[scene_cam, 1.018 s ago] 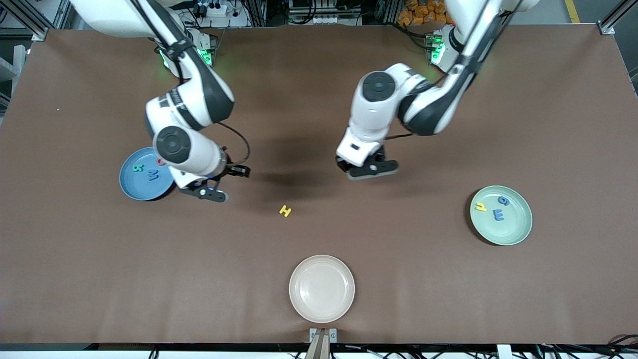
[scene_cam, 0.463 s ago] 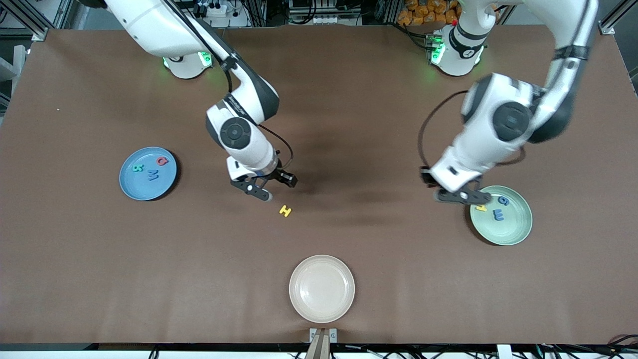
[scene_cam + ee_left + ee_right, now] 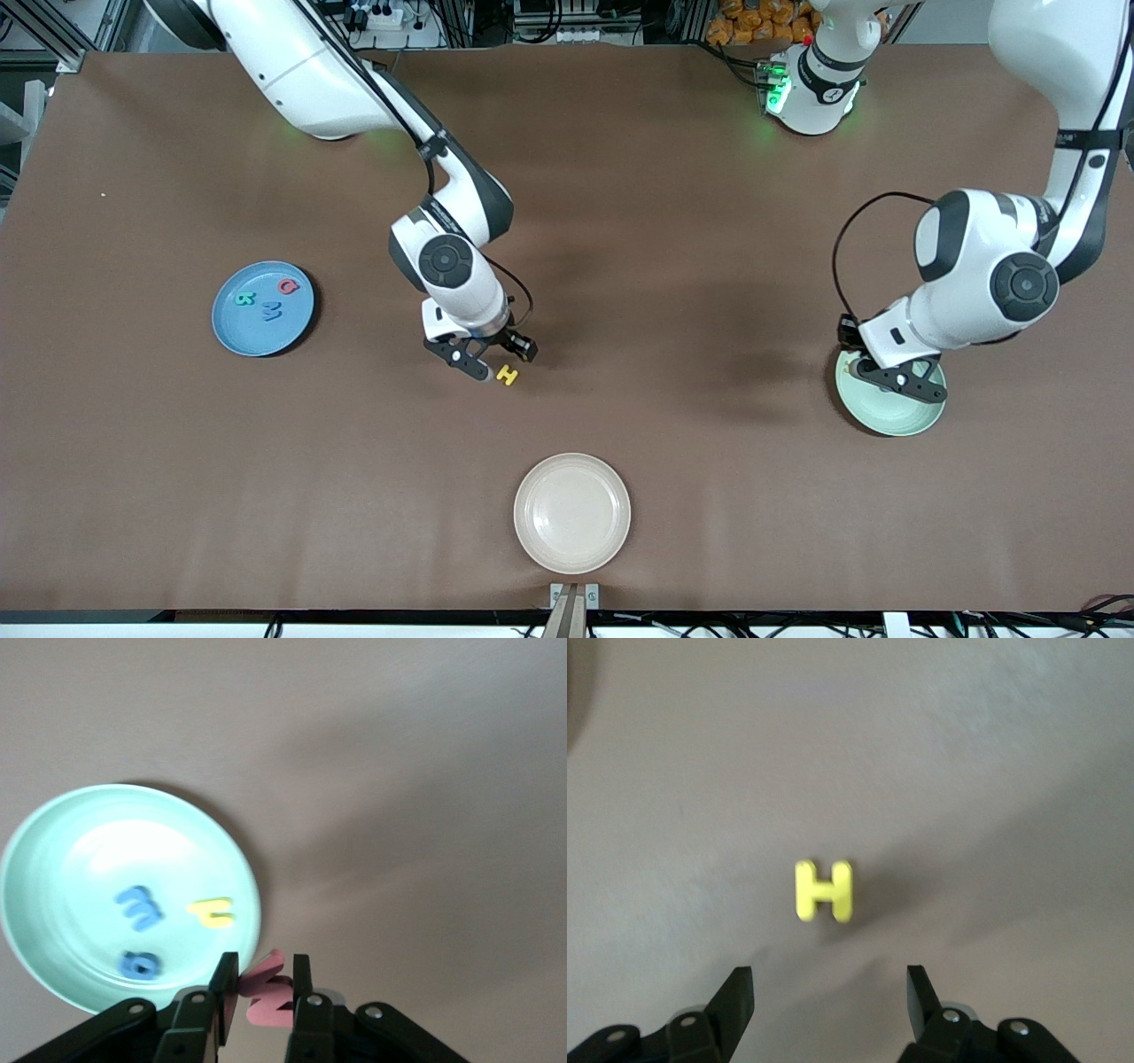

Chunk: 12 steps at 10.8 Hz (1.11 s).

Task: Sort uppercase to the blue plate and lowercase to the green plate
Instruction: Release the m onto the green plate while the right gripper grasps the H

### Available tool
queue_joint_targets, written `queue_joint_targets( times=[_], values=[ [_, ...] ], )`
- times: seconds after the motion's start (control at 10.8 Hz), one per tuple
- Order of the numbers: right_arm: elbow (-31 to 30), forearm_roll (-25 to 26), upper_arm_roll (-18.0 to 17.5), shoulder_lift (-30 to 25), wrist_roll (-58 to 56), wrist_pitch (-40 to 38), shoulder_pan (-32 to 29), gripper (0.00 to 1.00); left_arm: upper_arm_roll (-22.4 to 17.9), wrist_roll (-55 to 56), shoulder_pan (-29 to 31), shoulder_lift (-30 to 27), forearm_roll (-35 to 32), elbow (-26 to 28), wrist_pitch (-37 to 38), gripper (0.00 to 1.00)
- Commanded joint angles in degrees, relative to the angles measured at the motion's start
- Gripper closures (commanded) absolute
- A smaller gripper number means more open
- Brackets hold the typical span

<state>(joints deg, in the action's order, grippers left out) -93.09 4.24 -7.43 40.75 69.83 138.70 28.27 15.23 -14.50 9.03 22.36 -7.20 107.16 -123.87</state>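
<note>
My left gripper (image 3: 897, 379) hangs over the green plate (image 3: 889, 419), shut on the small red w/m letter (image 3: 270, 994). In the left wrist view the green plate (image 3: 53, 895) holds the blue e-like letter (image 3: 139, 908), the yellow hooked letter (image 3: 211, 913) and the blue g (image 3: 140, 964); the held letter is over the plate's rim. My right gripper (image 3: 489, 360) is open, low over the table right beside the yellow H (image 3: 507, 375). In the right wrist view the H (image 3: 825, 890) lies flat just ahead of the open gripper (image 3: 830, 981). The blue plate (image 3: 237, 332) holds the teal R (image 3: 244, 299), red Q (image 3: 288, 286) and blue M (image 3: 272, 310).
A beige plate (image 3: 572, 512) with nothing in it lies near the table's front edge, nearer to the front camera than the H. The blue plate is toward the right arm's end of the table, the green plate toward the left arm's end.
My right gripper has moved from beside the blue plate to the yellow H. My left gripper has moved from the table's middle to over the green plate.
</note>
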Motion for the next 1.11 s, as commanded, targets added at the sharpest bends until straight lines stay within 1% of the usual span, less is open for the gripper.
queue_joint_targets(
  times=[0.0, 0.28, 0.37, 0.46, 0.56, 0.65, 0.74, 0.83, 0.93, 1.02],
  values=[
    [6.7, 1.5, 4.1, 6.2, 2.1, -0.4, 3.4, 0.22, -1.3, -2.1, -0.7, 2.9, -2.3, -1.0, -2.9, 1.00],
    [9.5, 1.6, 7.2, 8.8, 1.6, -0.4, 4.7, 0.23, -2.7, -2.2, -0.6, 4.9, -2.3, -1.1, -5.3, 1.00],
    [9.6, 1.6, 7.3, 9.1, 1.7, -0.5, 4.9, 0.25, -3.8, -2.5, -0.6, 4.9, -2.5, -1.3, -5.4, 1.00],
    [9.6, 1.6, 7.3, 9.1, 1.6, -0.5, 4.9, 0.29, -4.5, -3.9, -0.6, 5.4, -2.4, -1.3, -5.7, 1.00],
    [9.6, 1.6, 7.3, 9.1, 1.5, -0.5, 4.9, 0.36, -5.6, -4.9, -0.6, 6.1, -1.9, -1.3, -7.0, 1.00],
    [9.6, 1.5, 7.3, 9.1, 1.3, -0.8, 4.9, 0.47, -6.4, -5.0, -0.6, 6.7, -1.9, -1.4, -7.9, 0.55],
    [9.6, 1.2, 7.2, 9.0, 1.4, -1.2, 5.0, 0.50, -6.6, -5.0, -0.5, 6.9, -1.8, -1.4, -8.1, 0.11],
    [9.6, 1.0, 7.1, 9.0, 1.4, -1.2, 5.0, 0.54, -7.0, -5.1, -0.2, 6.7, -1.8, -1.4, -8.1, 0.00],
    [9.5, 1.0, 7.1, 9.0, 1.2, -1.2, 5.2, 0.61, -7.0, -5.0, -0.1, 6.2, -1.7, -1.9, -8.1, 0.00],
    [9.5, 1.0, 7.1, 9.0, 1.0, -1.2, 5.1, 0.71, -7.0, -4.7, -0.1, 5.3, -1.5, -2.1, -7.8, 0.00]
  ],
)
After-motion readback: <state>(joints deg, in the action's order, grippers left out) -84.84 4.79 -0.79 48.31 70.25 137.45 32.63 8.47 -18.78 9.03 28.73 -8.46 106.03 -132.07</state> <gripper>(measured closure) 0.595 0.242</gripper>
